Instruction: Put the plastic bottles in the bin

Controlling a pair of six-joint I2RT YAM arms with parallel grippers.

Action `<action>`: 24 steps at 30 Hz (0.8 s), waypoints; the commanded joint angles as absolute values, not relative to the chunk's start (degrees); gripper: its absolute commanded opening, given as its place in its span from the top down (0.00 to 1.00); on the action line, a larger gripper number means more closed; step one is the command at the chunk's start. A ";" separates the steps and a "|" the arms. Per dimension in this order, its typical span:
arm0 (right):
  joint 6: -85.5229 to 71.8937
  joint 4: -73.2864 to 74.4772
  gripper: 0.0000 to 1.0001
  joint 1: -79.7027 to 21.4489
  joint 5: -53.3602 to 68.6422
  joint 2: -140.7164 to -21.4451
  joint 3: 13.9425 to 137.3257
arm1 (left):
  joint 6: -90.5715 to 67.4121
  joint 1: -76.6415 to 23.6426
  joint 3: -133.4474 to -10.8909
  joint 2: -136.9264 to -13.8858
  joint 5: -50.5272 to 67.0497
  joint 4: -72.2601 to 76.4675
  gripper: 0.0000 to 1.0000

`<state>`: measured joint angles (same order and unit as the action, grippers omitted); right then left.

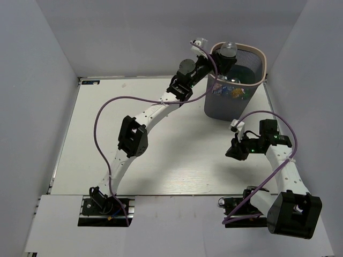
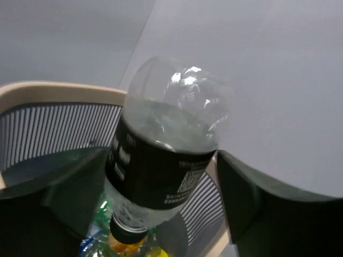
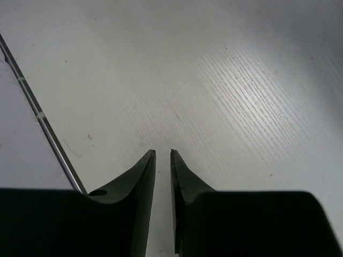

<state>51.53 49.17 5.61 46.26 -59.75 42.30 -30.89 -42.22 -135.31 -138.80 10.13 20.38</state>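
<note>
Print on bottle [image 2: 166,160] blurred, left tool [image 2: 161,155] grip on it unclear, bottles [image 2: 126,247] in bin [image 2: 59,91] an indistinct jumble.

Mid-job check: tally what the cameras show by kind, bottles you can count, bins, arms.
Bottles countable: 1, the black-labelled bottle, cap down between the left fingers over the bin
Bins: 1
Arms: 2, left arm and right arm
Total: 4
Bottles inside the bin: jumbled, not counted
</note>
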 commanded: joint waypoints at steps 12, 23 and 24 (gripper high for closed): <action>38.88 36.14 0.10 3.87 41.14 -60.03 40.78 | -33.24 -42.98 -134.58 -124.84 10.89 20.93 0.01; 15.91 26.38 0.10 3.51 30.41 -62.14 43.42 | -13.54 -41.84 -70.65 -76.24 0.11 1.86 0.01; 16.60 26.72 0.10 3.52 30.15 -61.79 43.24 | -12.84 -41.84 -67.88 -70.46 -1.65 0.28 0.01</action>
